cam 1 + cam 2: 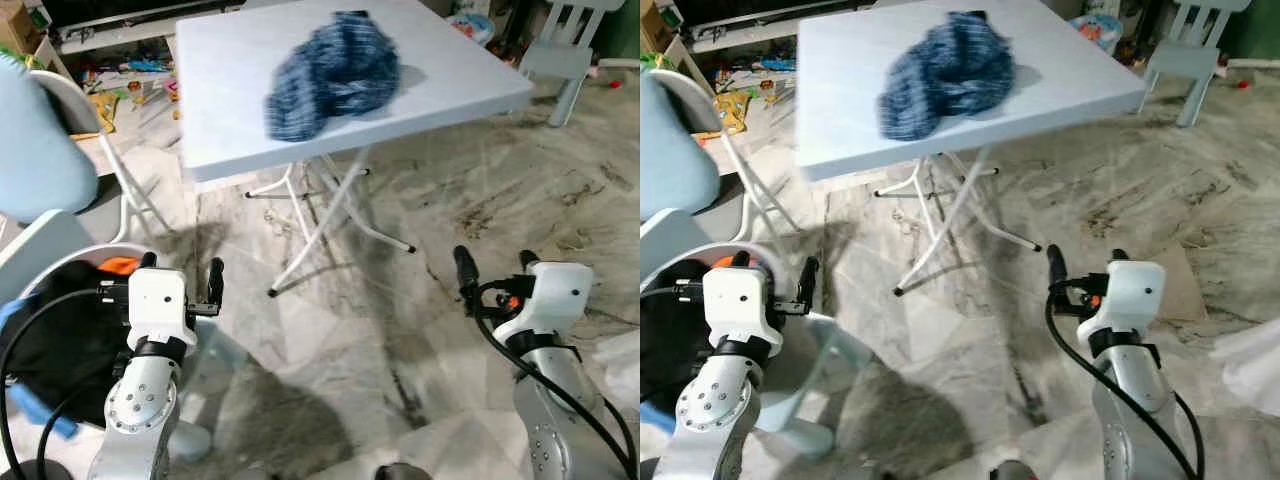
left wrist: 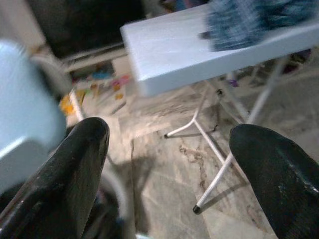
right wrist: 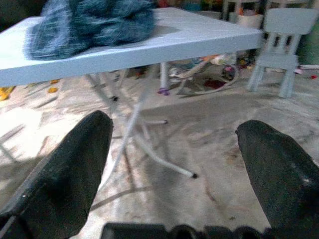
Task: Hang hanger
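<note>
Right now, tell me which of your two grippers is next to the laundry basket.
The left gripper, open, beside the round white laundry basket of dark clothes. The right gripper, also open, hangs over bare marble floor.

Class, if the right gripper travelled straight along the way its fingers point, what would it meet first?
Probably the thin white legs of the white folding table; the open right gripper aims beneath its top, though depth is unclear.

Left hand: two long black fingers with rounded matte tips, mounted on white boxy wrist housing. Below housing: black collar, then silver cylindrical forearm with round cap ringed by small dark screws. Black cables loop from wrist down along arm. Right hand: same black fingers, white rounded housing with small dark dot, orange-red detail beside cable connector, silver arm, black cable looping alongside.
</note>
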Motion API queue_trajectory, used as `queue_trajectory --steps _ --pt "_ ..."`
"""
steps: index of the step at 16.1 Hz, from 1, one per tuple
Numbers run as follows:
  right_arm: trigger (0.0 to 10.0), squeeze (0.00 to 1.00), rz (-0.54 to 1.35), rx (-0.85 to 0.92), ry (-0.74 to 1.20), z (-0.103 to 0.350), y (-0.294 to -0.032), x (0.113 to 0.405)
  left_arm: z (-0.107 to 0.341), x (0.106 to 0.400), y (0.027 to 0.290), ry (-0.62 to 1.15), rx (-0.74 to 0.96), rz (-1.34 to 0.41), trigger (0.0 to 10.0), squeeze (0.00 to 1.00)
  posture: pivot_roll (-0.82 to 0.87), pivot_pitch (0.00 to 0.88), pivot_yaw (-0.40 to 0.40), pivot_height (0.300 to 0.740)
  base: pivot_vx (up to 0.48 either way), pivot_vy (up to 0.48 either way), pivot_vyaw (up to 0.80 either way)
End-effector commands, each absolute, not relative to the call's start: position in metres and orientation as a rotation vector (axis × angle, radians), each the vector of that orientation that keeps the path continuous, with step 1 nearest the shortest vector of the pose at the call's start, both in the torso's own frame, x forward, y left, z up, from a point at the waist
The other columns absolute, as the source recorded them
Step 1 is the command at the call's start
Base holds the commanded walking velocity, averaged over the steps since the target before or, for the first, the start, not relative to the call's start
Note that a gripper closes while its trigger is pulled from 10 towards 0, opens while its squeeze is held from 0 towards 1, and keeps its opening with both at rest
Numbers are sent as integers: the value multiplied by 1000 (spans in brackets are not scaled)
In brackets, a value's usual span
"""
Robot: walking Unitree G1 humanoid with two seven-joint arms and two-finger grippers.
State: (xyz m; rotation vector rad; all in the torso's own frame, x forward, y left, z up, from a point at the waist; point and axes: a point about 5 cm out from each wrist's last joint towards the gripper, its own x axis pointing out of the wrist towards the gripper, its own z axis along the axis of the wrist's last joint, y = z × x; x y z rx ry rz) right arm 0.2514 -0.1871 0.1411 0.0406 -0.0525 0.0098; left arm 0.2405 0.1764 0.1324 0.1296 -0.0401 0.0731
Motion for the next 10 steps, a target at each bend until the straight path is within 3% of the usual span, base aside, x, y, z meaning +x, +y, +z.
queue_trajectory --steps 1,3,9,10 --pt "10000 0 56 52 -86 144 -173 251 130 235 187 -14 129 116 10000 0 -26 186 28 740 0 480 0" --pt "10000 0 62 49 -79 144 -172 252 129 235 187 -10 122 125 10000 0 -24 188 22 740 0 418 0" --pt "10000 0 143 27 -70 146 -167 255 128 239 182 18 10 162 10000 0 -29 196 6 740 0 0 0" --pt "10000 0 170 -17 -71 147 -165 255 128 241 182 20 -9 169 10000 0 -32 197 5 740 0 0 794"
